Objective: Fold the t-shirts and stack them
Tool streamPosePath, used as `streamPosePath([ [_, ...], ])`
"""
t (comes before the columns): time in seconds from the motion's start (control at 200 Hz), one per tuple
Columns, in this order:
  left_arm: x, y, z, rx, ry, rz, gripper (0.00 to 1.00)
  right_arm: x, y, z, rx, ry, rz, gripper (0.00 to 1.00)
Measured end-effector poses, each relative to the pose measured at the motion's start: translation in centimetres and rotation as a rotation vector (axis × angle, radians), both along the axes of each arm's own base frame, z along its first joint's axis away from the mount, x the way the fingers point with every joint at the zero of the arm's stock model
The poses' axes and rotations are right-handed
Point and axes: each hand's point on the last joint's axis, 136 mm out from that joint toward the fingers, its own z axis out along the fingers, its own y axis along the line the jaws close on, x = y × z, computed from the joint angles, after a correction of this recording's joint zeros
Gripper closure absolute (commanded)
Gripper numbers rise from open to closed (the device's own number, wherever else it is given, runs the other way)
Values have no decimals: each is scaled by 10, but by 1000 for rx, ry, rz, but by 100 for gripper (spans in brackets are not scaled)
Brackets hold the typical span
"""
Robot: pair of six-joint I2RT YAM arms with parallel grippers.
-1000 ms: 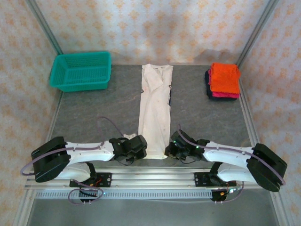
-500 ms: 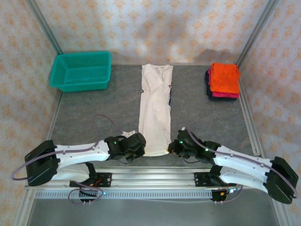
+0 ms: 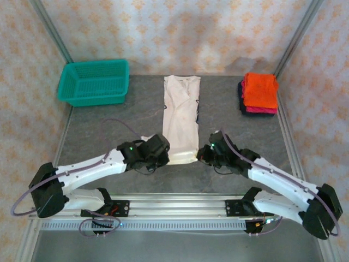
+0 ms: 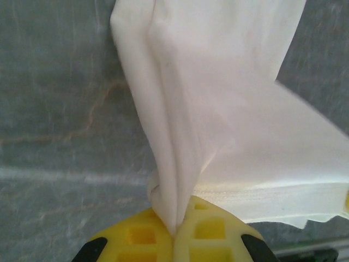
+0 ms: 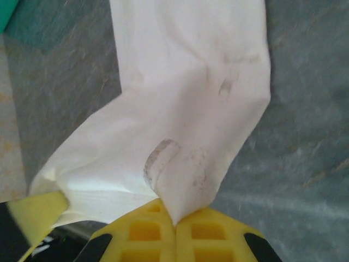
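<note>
White t-shirt (image 3: 180,112) near hem clamped in left pincer (image 4: 174,232), right pincer (image 5: 175,224).

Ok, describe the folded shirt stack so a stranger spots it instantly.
Look at the grey table, far right corner, opposite the teal basket. The folded stack sits there: orange on top, pink and dark beneath, unlike the long white t-shirt mid-table.

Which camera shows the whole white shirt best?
The top external view: the white shirt is seen there full length. The left wrist view shows one hem corner pinched between yellow fingers; the right wrist view, the other.
</note>
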Motion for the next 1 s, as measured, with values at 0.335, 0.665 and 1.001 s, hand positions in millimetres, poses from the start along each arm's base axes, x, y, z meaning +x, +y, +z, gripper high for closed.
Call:
streamPosePath([
  [0.335, 95, 3, 22, 103, -45, 24, 100, 104, 9, 8, -66, -12, 21, 100],
  [0.665, 165, 12, 10, 145, -37, 36, 100, 183, 11, 2, -73, -26, 29, 100],
  [1.001, 220, 7, -18, 160, -8, 23, 100, 227, 5, -21, -87, -2, -6, 100],
])
